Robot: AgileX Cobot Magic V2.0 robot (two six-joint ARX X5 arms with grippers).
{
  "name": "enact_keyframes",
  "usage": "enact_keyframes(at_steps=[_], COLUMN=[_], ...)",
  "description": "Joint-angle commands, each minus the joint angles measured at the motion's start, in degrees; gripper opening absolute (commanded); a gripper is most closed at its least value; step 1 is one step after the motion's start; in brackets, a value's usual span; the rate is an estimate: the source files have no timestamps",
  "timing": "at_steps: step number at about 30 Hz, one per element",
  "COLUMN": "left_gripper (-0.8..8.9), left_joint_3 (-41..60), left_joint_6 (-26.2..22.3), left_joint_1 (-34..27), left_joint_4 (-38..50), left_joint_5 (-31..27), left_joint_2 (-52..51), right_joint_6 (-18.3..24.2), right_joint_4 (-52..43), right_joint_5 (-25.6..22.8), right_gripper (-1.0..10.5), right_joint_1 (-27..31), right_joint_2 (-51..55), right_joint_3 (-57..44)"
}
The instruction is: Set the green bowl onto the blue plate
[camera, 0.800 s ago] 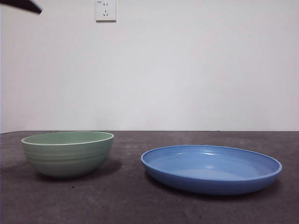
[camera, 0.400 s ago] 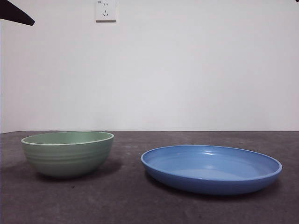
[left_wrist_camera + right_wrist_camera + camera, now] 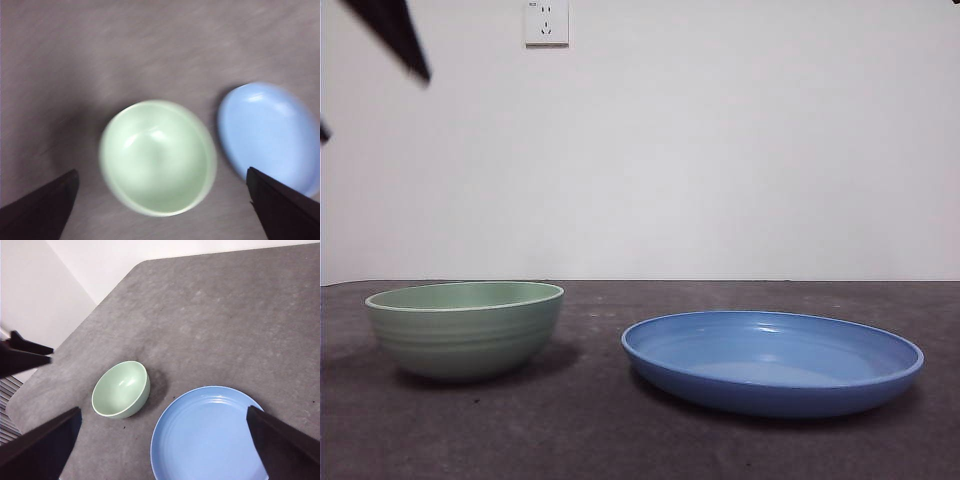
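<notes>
The green bowl (image 3: 466,328) stands upright on the dark table at the left. The blue plate (image 3: 772,360) lies to its right, with a gap between them. My left gripper (image 3: 161,171) is open and empty, high above the bowl (image 3: 158,157), which sits between its jaws in the blurred left wrist view; the plate (image 3: 270,135) is off to one side. In the front view it shows only as two black tips, one at the top left and one lower at the left edge. My right gripper (image 3: 163,410) is open and empty, high above the bowl (image 3: 121,389) and plate (image 3: 210,435).
The grey table (image 3: 600,440) meets a white wall with a socket (image 3: 547,22). The right wrist view shows the table's rounded edge (image 3: 55,365) beyond the bowl and the left gripper's black jaws (image 3: 22,356) there.
The black tip at the front view's top left has swung lower and steeper. The bowl and plate have not moved.
</notes>
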State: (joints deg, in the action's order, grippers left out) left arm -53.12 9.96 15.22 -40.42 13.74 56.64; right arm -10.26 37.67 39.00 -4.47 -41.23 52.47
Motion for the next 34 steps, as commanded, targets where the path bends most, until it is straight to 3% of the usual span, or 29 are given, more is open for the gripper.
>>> enact_keyframes(at_steps=[1, 12, 23, 34], left_gripper=[5.93, 5.93, 5.73, 0.97], left_joint_3=[-0.9, -1.0, -1.8, -1.8], left_joint_6=[-1.6, -3.3, -3.9, -4.6], left_joint_1=[0.0, -1.0, -1.0, -1.0], left_joint_4=[0.1, 3.4, 4.3, 4.6], left_joint_5=[-1.8, -2.0, -2.0, -2.0], left_joint_2=[4.2, 22.1, 30.2, 30.7], right_joint_6=[0.2, 0.2, 0.2, 0.2], right_joint_4=[-0.3, -0.3, -0.3, 0.2], right_joint_5=[0.2, 0.2, 0.2, 0.2], right_gripper=[6.2, 6.2, 6.2, 6.2], right_joint_1=[-0.1, -0.1, -0.1, -0.1], right_joint_2=[-0.2, -0.2, -0.2, -0.2], right_joint_3=[0.8, 0.8, 0.8, 0.8])
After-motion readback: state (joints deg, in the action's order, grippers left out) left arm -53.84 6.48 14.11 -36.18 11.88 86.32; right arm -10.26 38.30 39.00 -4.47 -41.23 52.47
